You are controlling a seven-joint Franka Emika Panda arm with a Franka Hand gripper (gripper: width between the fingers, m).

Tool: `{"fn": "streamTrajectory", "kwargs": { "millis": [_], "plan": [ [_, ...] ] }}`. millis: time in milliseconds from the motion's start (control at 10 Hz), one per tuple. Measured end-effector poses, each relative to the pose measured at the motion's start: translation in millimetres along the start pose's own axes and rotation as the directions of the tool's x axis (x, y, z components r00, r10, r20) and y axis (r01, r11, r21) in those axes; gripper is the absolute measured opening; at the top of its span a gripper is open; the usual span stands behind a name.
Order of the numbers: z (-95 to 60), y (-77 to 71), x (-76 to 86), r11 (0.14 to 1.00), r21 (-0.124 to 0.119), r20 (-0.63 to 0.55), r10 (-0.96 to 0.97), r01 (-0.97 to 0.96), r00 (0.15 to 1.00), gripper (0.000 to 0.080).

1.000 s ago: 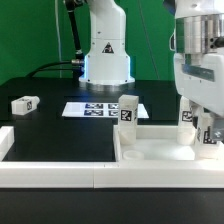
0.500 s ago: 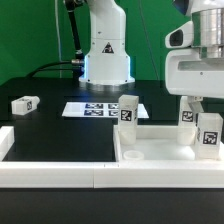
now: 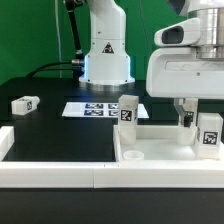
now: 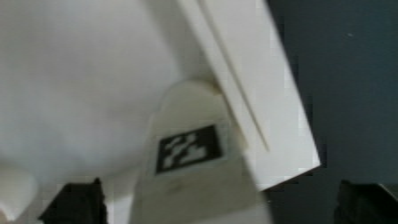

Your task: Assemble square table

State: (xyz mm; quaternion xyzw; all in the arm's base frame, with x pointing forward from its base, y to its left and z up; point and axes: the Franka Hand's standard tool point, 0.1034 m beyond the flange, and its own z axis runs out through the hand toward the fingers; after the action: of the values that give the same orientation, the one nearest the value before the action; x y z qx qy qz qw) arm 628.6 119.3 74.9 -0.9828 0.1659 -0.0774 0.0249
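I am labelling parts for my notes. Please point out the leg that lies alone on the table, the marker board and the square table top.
lying leg [image 3: 25, 103]: exterior view, middle of the block.
marker board [image 3: 95, 109]: exterior view, printed middle area.
square table top [image 3: 165, 148]: exterior view, bare floor inside the rim.

White glossy arm [image 3: 104, 40] with a blue-lit base ring [image 3: 104, 80] and black cables [image 3: 66, 35].
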Motion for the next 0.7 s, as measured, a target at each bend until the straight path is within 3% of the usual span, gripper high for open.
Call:
{"fn": "streamTrajectory", "kwargs": {
  "millis": [300, 500, 600, 700],
  "plan": [
    [0.6, 3.2, 1.9, 0.999, 0.0, -0.002, -0.04, 0.04, 0.999, 0.0649],
    [0.6, 3.5, 2.1, 0.999, 0.0, -0.002, -0.037, 0.037, 0.999, 0.0394],
    [0.8, 3.3, 1.7, 0.998, 0.002, 0.0, 0.068, -0.068, 0.998, 0.0394],
    [0.8, 4.0, 1.8, 0.99, 0.001, 0.0, 0.14, -0.14, 0.99, 0.0288]
  ]
}}
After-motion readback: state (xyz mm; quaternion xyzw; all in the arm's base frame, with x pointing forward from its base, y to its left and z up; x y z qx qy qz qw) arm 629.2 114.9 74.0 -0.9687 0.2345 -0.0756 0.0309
